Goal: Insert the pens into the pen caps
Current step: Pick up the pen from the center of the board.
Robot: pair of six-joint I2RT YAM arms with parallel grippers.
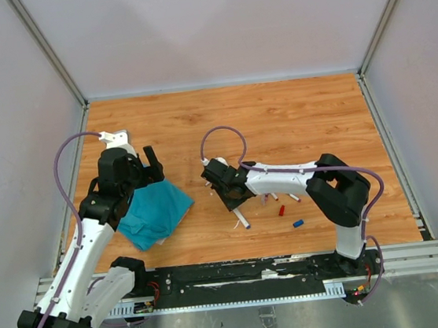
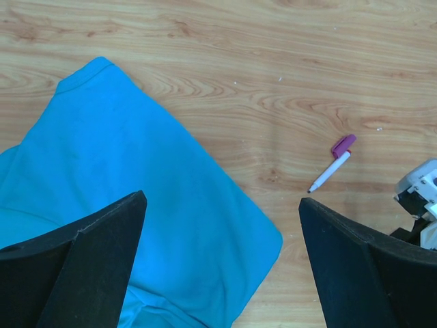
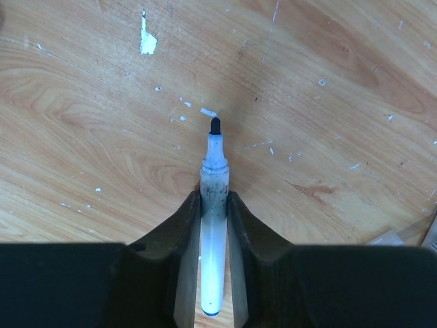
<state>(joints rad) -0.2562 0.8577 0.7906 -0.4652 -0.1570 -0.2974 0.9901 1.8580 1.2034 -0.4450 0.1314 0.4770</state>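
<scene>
My right gripper [image 3: 214, 198] is shut on a pen [image 3: 213, 225] with a white barrel, a dark tip and a blue back end, held low over the wood. In the top view this gripper [image 1: 233, 197] is at mid-table, and a white pen barrel [image 1: 243, 219] shows just below its fingers. My left gripper [image 2: 220, 199] is open and empty above the teal cloth [image 2: 136, 205]; it also shows in the top view [image 1: 150, 169]. A white pen [image 2: 329, 171] lies beyond it with a purple cap [image 2: 343, 143] at its back end. A red cap [image 1: 281, 210] and a blue cap [image 1: 298, 223] lie right of my right gripper.
More pens [image 1: 273, 197] lie under the right forearm, partly hidden. The teal cloth [image 1: 155, 211] covers the left front of the table. Grey walls close in the table on three sides. White flecks [image 3: 147, 41] dot the wood.
</scene>
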